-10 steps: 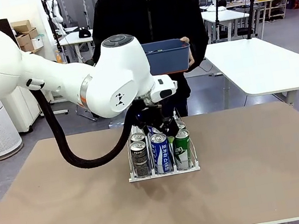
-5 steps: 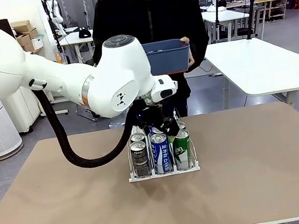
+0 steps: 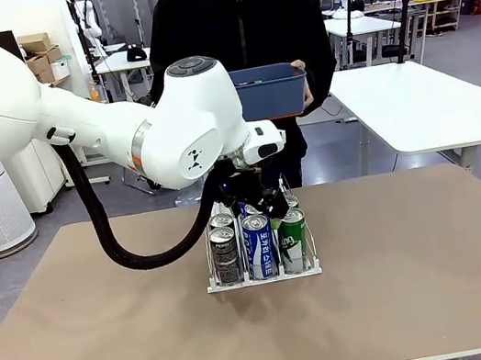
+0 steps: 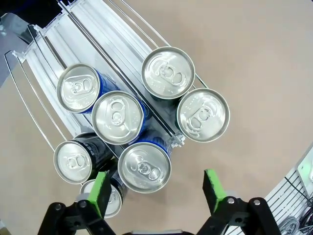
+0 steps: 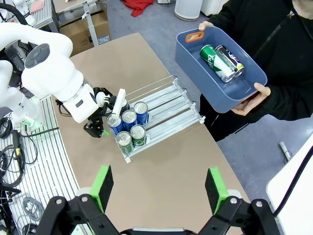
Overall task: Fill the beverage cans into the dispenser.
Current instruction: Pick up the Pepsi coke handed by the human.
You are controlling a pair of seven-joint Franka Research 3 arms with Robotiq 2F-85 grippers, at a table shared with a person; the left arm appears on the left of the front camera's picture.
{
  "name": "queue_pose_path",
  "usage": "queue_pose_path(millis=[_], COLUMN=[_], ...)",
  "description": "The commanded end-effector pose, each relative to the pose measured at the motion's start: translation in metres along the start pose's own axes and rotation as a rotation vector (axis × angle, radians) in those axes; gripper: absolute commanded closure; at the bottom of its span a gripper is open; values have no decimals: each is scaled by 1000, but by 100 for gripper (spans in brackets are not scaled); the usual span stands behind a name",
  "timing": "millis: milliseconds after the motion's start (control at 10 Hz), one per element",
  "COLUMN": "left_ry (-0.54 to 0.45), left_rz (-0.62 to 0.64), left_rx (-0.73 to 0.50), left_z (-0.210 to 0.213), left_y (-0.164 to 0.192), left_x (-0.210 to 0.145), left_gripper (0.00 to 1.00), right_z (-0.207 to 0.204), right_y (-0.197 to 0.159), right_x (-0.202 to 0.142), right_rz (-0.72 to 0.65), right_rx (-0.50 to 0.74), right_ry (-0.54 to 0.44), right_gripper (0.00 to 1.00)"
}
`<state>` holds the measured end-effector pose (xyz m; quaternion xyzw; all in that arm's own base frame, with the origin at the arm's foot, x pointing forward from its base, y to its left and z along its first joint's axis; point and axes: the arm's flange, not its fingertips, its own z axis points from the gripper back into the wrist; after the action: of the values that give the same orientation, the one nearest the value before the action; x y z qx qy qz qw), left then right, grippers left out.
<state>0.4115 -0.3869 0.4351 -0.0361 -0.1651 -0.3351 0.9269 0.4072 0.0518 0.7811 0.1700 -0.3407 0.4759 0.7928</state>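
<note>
The dispenser (image 3: 263, 279) stands mid-table with several beverage cans in its three lanes; the front row is a black-grey can (image 3: 226, 255), a blue can (image 3: 259, 246) and a green can (image 3: 294, 239). My left gripper (image 3: 259, 203) hovers open just above the rows behind them. In the left wrist view its green fingers (image 4: 100, 193) stand wide apart over the silver can tops (image 4: 144, 167), and the bare lanes of the dispenser (image 4: 93, 29) run away behind. My right gripper (image 5: 159, 188) hangs open high above the table, holding nothing.
A person at the far side holds a blue tub (image 5: 193, 46) with a green can (image 5: 211, 56) and a dark can (image 5: 229, 58) lying in it. The tub (image 3: 269, 89) hangs behind my left arm (image 3: 184, 125). Bare table (image 3: 426, 278) lies either side of the dispenser.
My left arm's upper part has shifted slightly. The left gripper, the cans and the person's tub stay where they were.
</note>
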Motion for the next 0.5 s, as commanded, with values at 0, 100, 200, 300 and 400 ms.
queue_pose_path(millis=[0,100,200,300,400], left_ry=[5,5,5,0,18], left_rz=[3,3,3,0,-60], left_rx=[-3,-3,-3,0,-116], left_z=[0,0,0,0,13], left_y=[2,2,2,0,3], left_x=[1,1,1,0,-6], left_gripper=[0,0,0,0,0], right_z=[-1,-1,-1,-1,-1], right_y=[0,0,0,0,0], right_x=[0,0,0,0,0], right_rz=[-2,-2,-2,-2,-2], right_rx=[9,9,9,9,9], right_ry=[-6,-6,-6,-6,-6], right_gripper=[0,0,0,0,0])
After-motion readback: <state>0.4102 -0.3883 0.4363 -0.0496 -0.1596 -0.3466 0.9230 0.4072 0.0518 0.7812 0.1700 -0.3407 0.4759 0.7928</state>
